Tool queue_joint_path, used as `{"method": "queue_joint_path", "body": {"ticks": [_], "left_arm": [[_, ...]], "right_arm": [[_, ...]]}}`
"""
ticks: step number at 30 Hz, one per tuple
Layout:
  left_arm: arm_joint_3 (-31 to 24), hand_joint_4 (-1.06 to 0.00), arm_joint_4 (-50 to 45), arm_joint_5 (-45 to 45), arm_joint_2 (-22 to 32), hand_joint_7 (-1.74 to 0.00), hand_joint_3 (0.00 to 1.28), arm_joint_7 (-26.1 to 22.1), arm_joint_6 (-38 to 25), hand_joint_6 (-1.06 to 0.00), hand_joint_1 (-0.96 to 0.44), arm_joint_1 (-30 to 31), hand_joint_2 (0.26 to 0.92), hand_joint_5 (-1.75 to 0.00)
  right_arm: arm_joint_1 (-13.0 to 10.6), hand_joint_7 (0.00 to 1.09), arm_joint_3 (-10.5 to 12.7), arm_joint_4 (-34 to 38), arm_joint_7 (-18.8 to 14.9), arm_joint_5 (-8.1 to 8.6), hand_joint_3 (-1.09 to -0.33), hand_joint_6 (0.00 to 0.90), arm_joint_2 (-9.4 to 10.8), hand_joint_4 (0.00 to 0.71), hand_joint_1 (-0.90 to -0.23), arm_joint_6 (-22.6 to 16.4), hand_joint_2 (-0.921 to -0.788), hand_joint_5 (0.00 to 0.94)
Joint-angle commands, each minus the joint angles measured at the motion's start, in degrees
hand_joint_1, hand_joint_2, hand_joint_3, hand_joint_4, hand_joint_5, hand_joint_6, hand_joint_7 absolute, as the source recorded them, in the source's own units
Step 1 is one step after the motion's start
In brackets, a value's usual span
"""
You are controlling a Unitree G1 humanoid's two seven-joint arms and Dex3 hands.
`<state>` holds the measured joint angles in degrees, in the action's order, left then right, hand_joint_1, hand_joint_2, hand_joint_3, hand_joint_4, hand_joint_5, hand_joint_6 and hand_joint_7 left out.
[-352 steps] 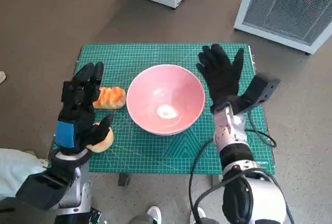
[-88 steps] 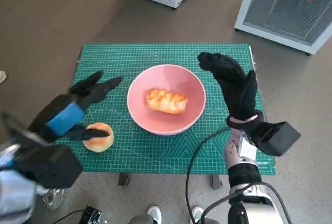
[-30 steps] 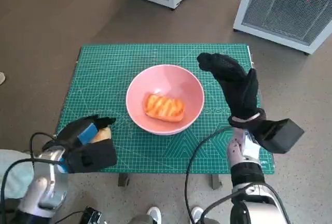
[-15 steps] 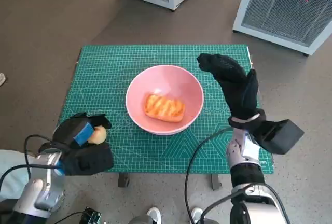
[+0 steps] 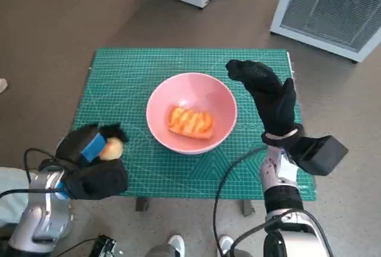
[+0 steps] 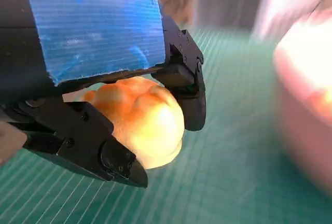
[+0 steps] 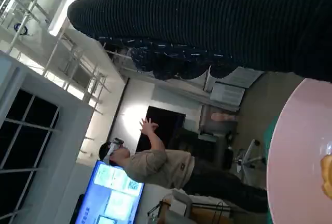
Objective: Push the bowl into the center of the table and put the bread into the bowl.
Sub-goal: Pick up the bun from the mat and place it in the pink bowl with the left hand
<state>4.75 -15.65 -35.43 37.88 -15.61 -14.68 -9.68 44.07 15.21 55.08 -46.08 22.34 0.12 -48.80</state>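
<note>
Sitting near the centre of the green gridded cutting mat point(image 5: 137, 72) covering the small table: shallow pink round bowl point(image 5: 191, 120). Lying inside the bowl, slightly toward 6 o'clock of its middle: oblong orange-brown glazed bread loaf point(image 5: 191, 121).

Gripping a round pale-golden bread roll point(image 5: 111, 148) at about 8 o'clock from the bowl, near the mat's edge: black left hand with blue tape point(image 5: 89, 150). Closing around the roll from both sides in the left wrist view: black fingers point(image 6: 184, 86), with the roll point(image 6: 142, 117) appearing raised off the mat, though contact underneath cannot be told for sure.

Standing upright at 3 o'clock of the bowl, just beside its rim: right hand in black knitted glove point(image 5: 268, 99), holding nothing, fingers extended and lying close together, tips bending toward the bowl.

Showing in the right wrist view beyond the glove: bowl rim point(image 7: 290, 146) and a person point(image 7: 155, 164) with one arm raised, beside a lit screen point(image 7: 116, 193).
</note>
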Motion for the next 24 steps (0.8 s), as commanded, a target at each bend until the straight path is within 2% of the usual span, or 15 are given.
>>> {"method": "queue_joint_path", "body": {"ticks": [1, 5, 8, 12, 19, 22, 24], "left_arm": [[-1.05, -0.79, -4.41, -0.87, -1.54, -1.08, 0.05, 2.97, 2.89, -0.70, 0.00, -4.54, 0.889, -1.06], [-0.33, -0.80, -4.08, -0.85, -3.95, -1.08, 0.04, 6.87, 6.79, -0.71, 0.00, -8.58, 0.889, -1.05], [1.98, -0.79, -1.31, -2.45, -6.04, -1.08, 0.04, 10.69, 10.60, -0.72, 0.00, -11.54, 0.889, -1.05], [4.60, -0.77, 2.13, -4.10, -8.13, -1.11, 0.04, 13.36, 13.94, -0.70, 0.00, -14.53, 0.900, -1.06], [4.26, -0.76, 3.50, -4.83, -8.97, -1.12, 0.03, 13.89, 15.67, -0.70, 0.00, -14.96, 0.904, -1.06], [10.84, -0.76, 12.46, -6.20, -11.96, -1.13, 0.03, 10.40, 18.06, -0.69, 0.00, -22.44, 0.910, -1.07], [12.40, -0.75, 15.76, -6.43, -12.91, -1.13, 0.02, 10.03, 18.81, -0.68, 0.00, -24.18, 0.914, -1.07]], "right_arm": [[-0.70, 0.57, -0.18, 0.92, -0.51, 0.09, -0.741, -0.001, -0.21, 0.208, -0.697, 0.86, -0.921, 0.001], [-0.66, 0.56, -0.14, 1.03, -0.64, 0.16, -0.740, -0.001, -0.13, 0.208, -0.697, 1.07, -0.921, 0.001], [-0.82, 0.56, -0.10, 1.02, -0.77, 0.23, -0.739, -0.001, -0.11, 0.208, -0.697, 1.11, -0.921, 0.001], [-0.98, 0.56, -0.02, 0.91, -0.97, 0.36, -0.739, -0.001, -0.09, 0.208, -0.698, 1.18, -0.921, 0.001], [-0.97, 0.56, 0.06, 0.93, -1.07, 0.36, -0.739, 0.000, -0.07, 0.208, -0.699, 1.20, -0.921, 0.001], [-1.70, 0.56, 0.25, 0.02, -1.19, 0.62, -0.739, -0.001, -0.33, 0.208, -0.701, 0.84, -0.921, 0.001], [-1.90, 0.56, 0.31, -0.20, -1.20, 0.71, -0.740, -0.001, -0.40, 0.207, -0.702, 0.71, -0.921, 0.000]]}}
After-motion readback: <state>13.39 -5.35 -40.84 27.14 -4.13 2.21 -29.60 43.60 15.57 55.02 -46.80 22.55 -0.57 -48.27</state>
